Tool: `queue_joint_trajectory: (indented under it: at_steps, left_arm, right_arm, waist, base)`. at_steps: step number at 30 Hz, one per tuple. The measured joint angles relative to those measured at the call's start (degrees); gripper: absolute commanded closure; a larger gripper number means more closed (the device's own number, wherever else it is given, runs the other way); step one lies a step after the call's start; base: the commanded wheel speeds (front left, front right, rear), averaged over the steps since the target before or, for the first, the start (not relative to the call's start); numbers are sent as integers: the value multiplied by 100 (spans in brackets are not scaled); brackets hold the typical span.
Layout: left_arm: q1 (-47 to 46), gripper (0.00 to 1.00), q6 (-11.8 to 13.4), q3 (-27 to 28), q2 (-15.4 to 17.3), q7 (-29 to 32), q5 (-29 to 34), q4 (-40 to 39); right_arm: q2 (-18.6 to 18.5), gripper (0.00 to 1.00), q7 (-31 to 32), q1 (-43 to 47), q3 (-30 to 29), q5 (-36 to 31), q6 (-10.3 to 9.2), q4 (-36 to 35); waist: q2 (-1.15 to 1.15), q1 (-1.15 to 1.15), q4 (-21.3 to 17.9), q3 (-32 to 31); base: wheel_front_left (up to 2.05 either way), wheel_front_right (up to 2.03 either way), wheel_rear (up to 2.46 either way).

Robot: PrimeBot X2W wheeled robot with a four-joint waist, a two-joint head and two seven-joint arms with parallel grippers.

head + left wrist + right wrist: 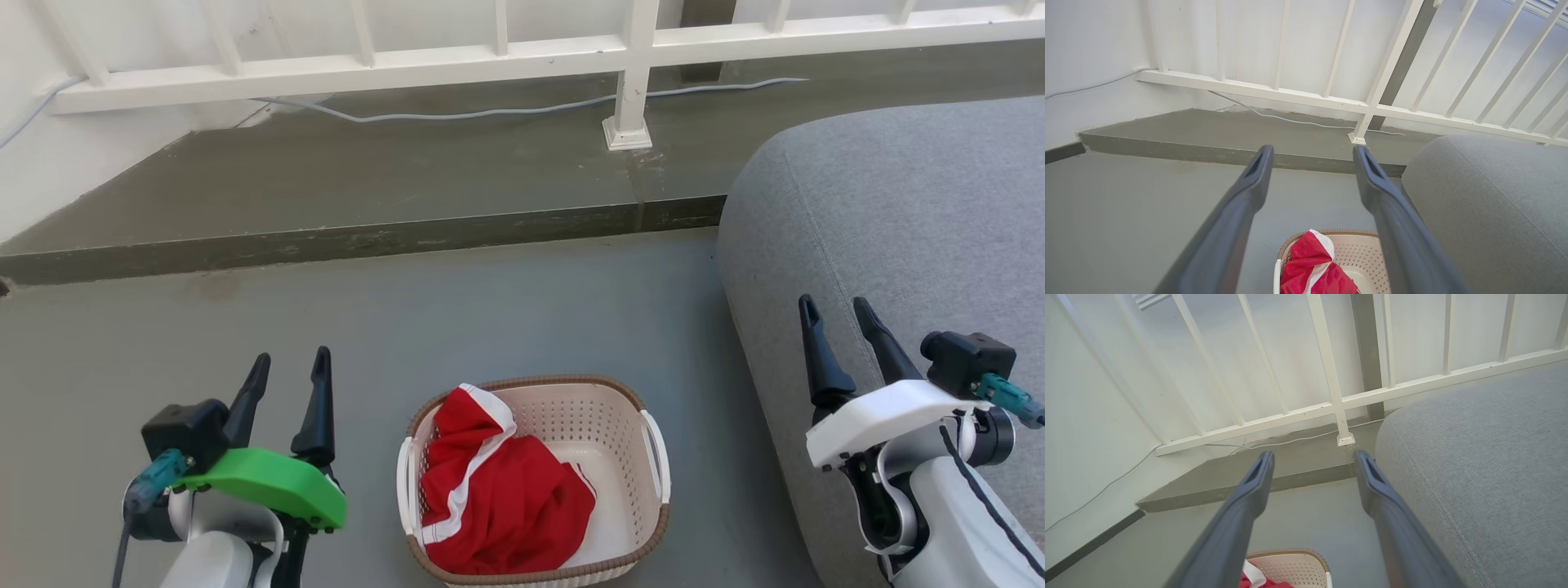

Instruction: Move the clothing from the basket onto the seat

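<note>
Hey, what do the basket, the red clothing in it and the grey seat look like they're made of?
Basket: probably moulded plastic, matte cream, judging by its even punched holes; the brown rim looks braided. Clothing: soft red fabric with white stripes, crumpled into folds. Seat: grey woven upholstery, with visible weave and stitched seams.

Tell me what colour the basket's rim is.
Brown with a braided look, running around the top of the cream basket; the head view shows it best.

Clothing (498, 490) bunched in basket (571, 400).
Red, white-striped, heaped at the left end; cream basket sits between left hand (292, 357) and right hand (833, 302); grey seat (898, 212) behind right hand.
</note>
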Motion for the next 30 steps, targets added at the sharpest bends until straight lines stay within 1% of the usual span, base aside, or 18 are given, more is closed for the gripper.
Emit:
queue_joint_trajectory:
  at_steps: [4, 13, 17, 19, 30]
  left_arm:
    - [-1, 0, 13, -109, 14, -93, 298, 20]
    - [-21, 0, 136, -292, 32, -249, 758, 45]
    - [-87, 0, 193, -354, 60, -346, 1078, 75]
    - [-140, 0, 210, -388, 62, -350, 1093, 91]
    - [-144, 0, 220, -396, 57, -349, 1092, 207]
  right_arm:
    - [-2, 0, -90, -4, 55, -223, -46, 37]
    - [-40, 0, -253, -59, 233, -822, -58, 113]
    - [-105, 0, -337, -134, 309, -1077, -97, 133]
    - [-124, 0, -369, -134, 330, -1169, -97, 143]
    - [-120, 0, -369, -134, 294, -1168, -87, 146]
  waist:
    - [0, 0, 7, 0]
    - [0, 0, 19, 12]
    - [0, 0, 26, 20]
    - [0, 0, 29, 20]
    - [0, 0, 42, 26]
  base:
    - [0, 0, 0]
    - [0, 0, 0]
    - [0, 0, 0]
    - [0, 0, 0]
    - [0, 0, 0]
